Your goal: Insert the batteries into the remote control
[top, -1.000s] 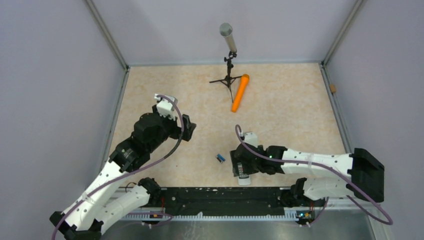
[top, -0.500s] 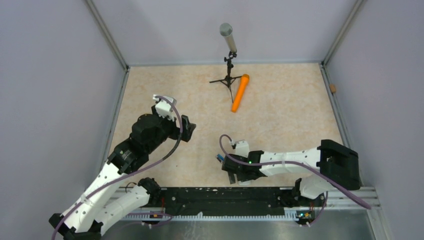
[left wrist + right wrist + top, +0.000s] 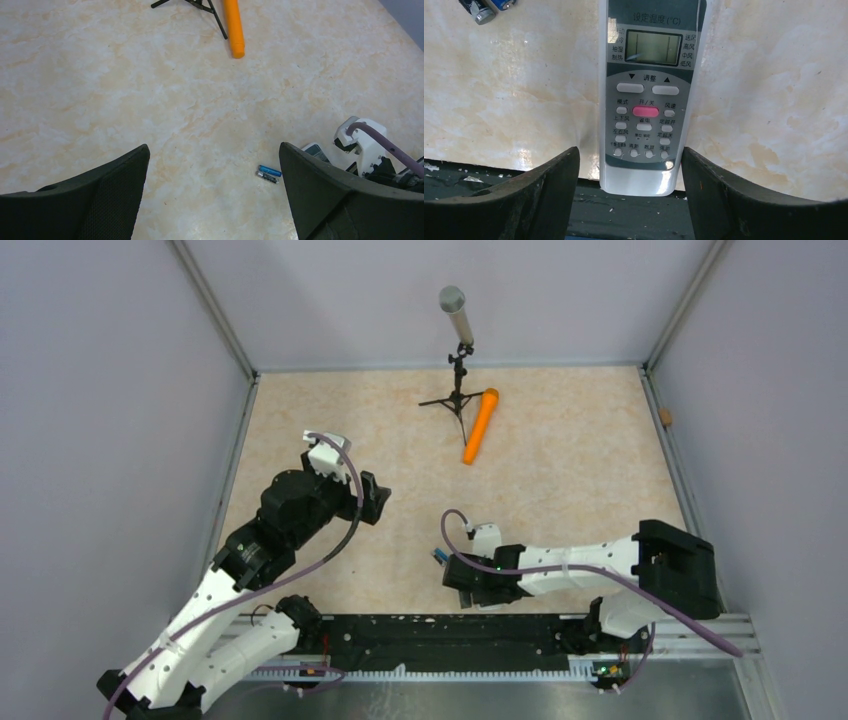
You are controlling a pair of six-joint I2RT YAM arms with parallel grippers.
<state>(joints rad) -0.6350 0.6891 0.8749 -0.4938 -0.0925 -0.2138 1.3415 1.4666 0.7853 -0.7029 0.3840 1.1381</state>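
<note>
The white remote control (image 3: pixel 651 100) lies face up, screen and buttons showing, its near end hanging over the table's front edge. My right gripper (image 3: pixel 629 155) straddles that near end, open, with a gap on the left side and the right finger close to the remote's edge. From above, the right gripper (image 3: pixel 465 585) covers most of the remote. The batteries (image 3: pixel 438 556) lie side by side just left of it, also seen as batteries (image 3: pixel 489 7) and batteries (image 3: pixel 268 173). My left gripper (image 3: pixel 214 146) hovers open above bare table, away from them, holding nothing.
A long orange cylinder (image 3: pixel 480 426) lies near the back beside a grey microphone (image 3: pixel 455 315) on a black tripod. A black rail (image 3: pixel 440 630) runs along the front edge under the remote's end. Grey walls enclose the table on three sides.
My right arm swung left and lowered over the remote, and its jaws have narrowed around the remote's end. The left arm has barely moved.
</note>
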